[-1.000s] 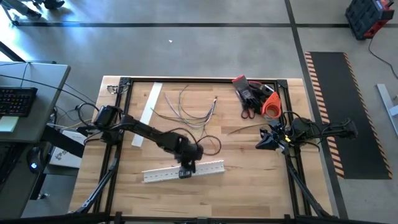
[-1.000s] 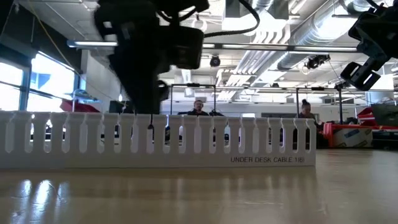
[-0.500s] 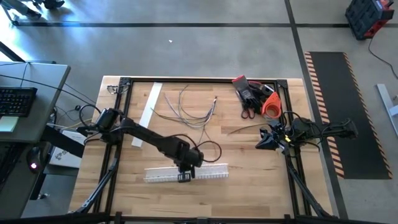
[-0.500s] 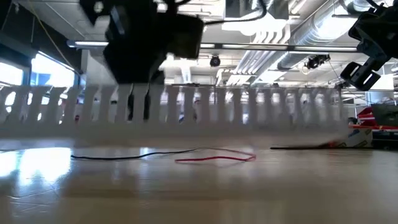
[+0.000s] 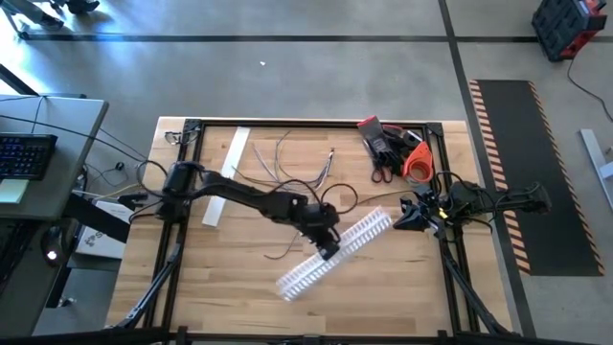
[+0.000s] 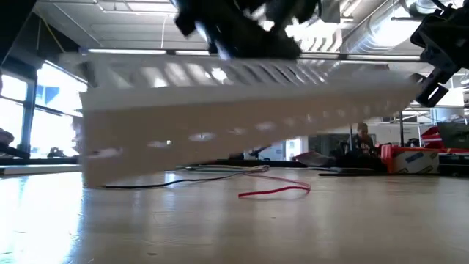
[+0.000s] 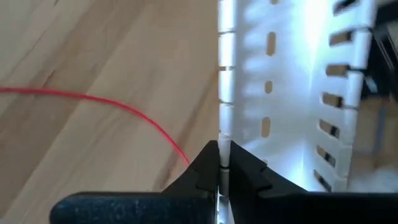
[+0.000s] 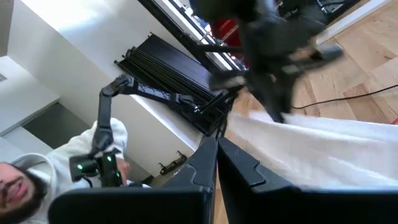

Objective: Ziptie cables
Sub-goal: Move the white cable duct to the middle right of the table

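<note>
Cables [image 5: 292,165] lie loose on the wooden table [image 5: 239,287], a bunch of thin grey and brownish wires curling near the far edge. Nothing touches them. Just beside the cables, toward the left arm's side, lies a flat white strip [image 5: 226,175]. On the other side of the cables, in the far corner, sits a heap of red, black and orange tools [image 5: 391,149].

Nearer than the cables, the left gripper [image 5: 329,247] holds a long white slotted channel [image 5: 335,251]. Its fingers are pinched shut on one thin wall of the channel, which the left wrist view shows right between the two dark fingertips [image 7: 205,167]. The channel hangs tilted, with one end low and the other end up toward the right arm. From table height it fills the middle of the view, lifted off the wood [image 6: 242,103].

A thin red wire [image 6: 275,191] lies on the table under the channel, with a dark wire [image 6: 168,181] near it.

Far from the cables, over the table's right edge, the right gripper [image 5: 400,219] waits with its fingers closed on nothing.

A person in a light hood [image 8: 37,180] shows in the right wrist view, beyond the table.
</note>
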Tool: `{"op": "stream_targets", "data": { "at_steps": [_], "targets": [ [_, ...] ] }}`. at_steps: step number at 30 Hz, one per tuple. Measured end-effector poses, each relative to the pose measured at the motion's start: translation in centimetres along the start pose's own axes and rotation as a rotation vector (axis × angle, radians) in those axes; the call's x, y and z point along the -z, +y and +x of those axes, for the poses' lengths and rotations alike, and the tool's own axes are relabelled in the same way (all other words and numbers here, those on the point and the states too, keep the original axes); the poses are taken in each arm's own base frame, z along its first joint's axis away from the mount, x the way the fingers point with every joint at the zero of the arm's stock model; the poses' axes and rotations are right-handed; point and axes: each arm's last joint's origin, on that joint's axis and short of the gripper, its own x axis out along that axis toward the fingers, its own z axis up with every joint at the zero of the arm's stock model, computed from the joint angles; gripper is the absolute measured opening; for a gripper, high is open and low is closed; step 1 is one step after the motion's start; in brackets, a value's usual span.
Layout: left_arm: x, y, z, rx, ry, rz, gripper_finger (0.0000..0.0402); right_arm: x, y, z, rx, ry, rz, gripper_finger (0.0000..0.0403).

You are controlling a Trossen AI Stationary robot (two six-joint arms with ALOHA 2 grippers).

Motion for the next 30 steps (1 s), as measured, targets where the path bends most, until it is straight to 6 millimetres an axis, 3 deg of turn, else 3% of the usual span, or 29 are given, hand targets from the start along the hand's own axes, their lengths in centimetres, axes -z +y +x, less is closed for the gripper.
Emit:
{"op": "stream_targets", "data": {
  "at_steps": [7,12,19,30],
  "targets": [
    [0.4,1.8,5.6,0.139,-0.01,-0.235,0.0,0.0,0.0,0.0,0.001,0.0,0.0,0.0],
    [-1.0,2.0,7.4,0.309,-0.118,-0.362,0.0001,0.0,0.0,0.0,0.001,0.0,0.0,0.0],
    [-1.9,2.2,7.8,0.307,-0.136,-0.365,0.0028,0.0,0.0,0.0,0.0,0.0,0.0,0.0],
    [-2.6,2.1,7.8,0.248,-0.208,-0.315,0.0105,0.0,0.0,0.0,0.0,0.001,0.0,0.0]
  ]
}}
